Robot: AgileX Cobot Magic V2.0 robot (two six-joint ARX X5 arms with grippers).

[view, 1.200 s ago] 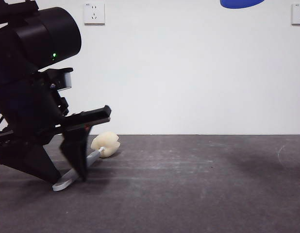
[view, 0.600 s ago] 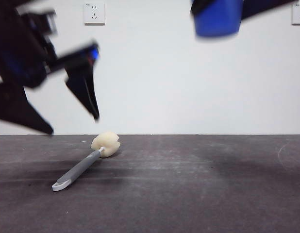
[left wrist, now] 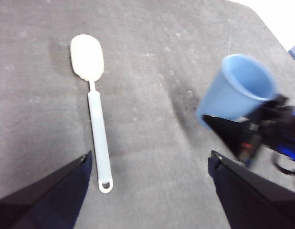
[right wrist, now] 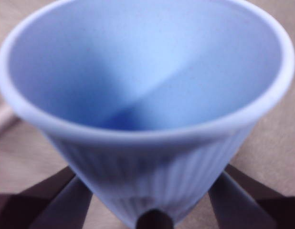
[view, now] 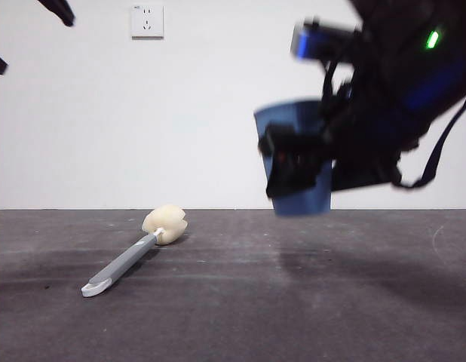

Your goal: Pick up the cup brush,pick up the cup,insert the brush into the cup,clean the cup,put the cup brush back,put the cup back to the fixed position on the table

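Observation:
The cup brush (view: 131,256) lies flat on the table (view: 293,309) at the left, its cream sponge head toward the wall; nothing holds it. In the left wrist view the brush (left wrist: 97,129) lies below my left gripper (left wrist: 150,157), which is open, empty and high above the table. In the front view that gripper shows only as black tips (view: 59,9) at the top left. My right gripper (view: 293,170) is shut on the blue ribbed cup (view: 297,121) and holds it tilted a little above the table at the right. The cup (right wrist: 147,95) fills the right wrist view; it also shows in the left wrist view (left wrist: 238,88).
A white wall stands behind the table with a socket (view: 146,20) at the upper left. The table's far corner (left wrist: 262,21) shows in the left wrist view. Bare table lies between the brush and the cup.
My left gripper has let go of the brush and risen to the top left corner. My right arm has come down into view with the cup. The brush has not moved.

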